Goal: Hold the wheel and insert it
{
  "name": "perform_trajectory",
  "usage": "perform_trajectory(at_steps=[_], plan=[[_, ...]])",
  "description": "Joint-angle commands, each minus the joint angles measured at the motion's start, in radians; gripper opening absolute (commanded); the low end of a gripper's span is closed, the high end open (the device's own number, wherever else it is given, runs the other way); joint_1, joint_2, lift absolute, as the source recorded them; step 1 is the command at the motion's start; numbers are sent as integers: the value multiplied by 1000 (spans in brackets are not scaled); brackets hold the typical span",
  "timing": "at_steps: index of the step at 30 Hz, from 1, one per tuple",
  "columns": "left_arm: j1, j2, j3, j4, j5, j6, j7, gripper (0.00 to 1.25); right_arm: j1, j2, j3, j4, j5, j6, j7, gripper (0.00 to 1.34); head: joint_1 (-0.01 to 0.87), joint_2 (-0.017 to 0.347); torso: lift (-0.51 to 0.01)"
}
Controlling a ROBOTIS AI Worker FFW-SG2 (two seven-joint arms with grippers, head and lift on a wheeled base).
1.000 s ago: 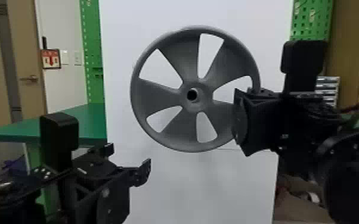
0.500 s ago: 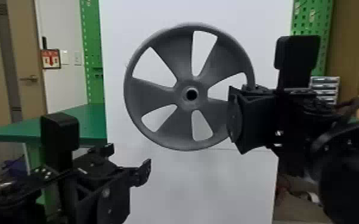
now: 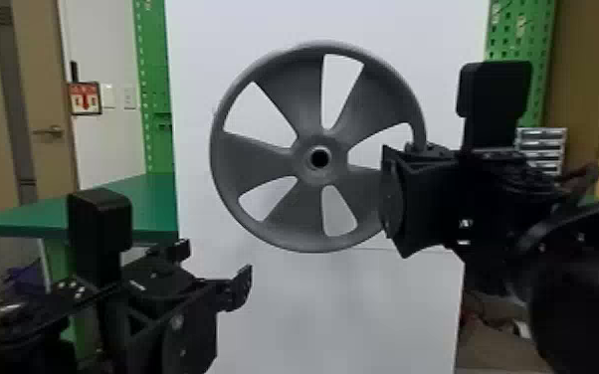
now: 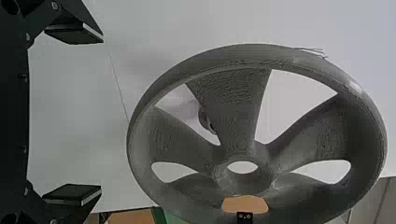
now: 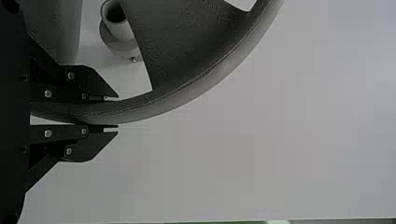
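My right gripper (image 5: 117,113) pinches the wheel (image 5: 187,88) by its rim, in front of the post (image 5: 119,39); my left gripper (image 4: 102,114) waits spread, left of the post. Holding is done; fitting the wheel on that post seems left.

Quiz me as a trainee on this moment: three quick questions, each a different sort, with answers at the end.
1. Fill in: the left gripper stands ____, with nothing between its fingers.
2. True or false: the wheel is fitted on the peg.
3. What is between the fingers of the right gripper? a) the peg; b) the wheel's rim; c) nothing.

Key: 1 open; 2 false, the peg shows a free end; 3 b.
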Motion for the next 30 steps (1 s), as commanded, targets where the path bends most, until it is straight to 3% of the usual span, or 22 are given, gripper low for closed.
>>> perform_trajectory(at_steps=[1, 30], plan=[[0, 0, 0, 0, 0, 0, 0, 1103, 0, 1, -1, 0, 1, 0, 0, 189, 179, 103, -492], [0, 0, -3, 3, 0, -6, 3, 1103, -25, 1, -7, 43, 16, -8, 0, 189, 179, 103, -492]])
